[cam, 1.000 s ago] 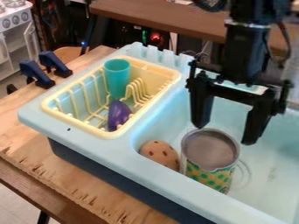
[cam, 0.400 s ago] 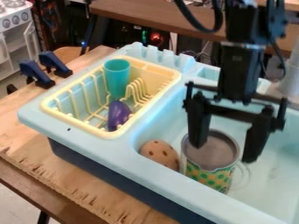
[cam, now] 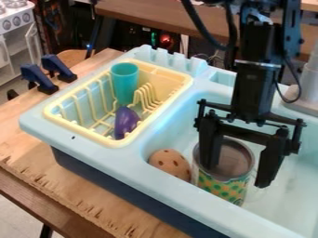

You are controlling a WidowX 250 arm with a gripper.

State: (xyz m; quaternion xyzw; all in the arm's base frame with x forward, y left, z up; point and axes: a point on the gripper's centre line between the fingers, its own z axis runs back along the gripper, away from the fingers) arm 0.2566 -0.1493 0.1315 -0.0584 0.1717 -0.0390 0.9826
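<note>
A black two-finger tool hangs over a cylindrical grey container with a green-and-yellow patterned side, its fingers spread wide, one across the open mouth and the other by the right side. The container stands upright in a pale blue plastic sink, just beside a rounded brown object with dark spots. The tool has descended from its position in the earlier frames; the container has stayed put.
</note>
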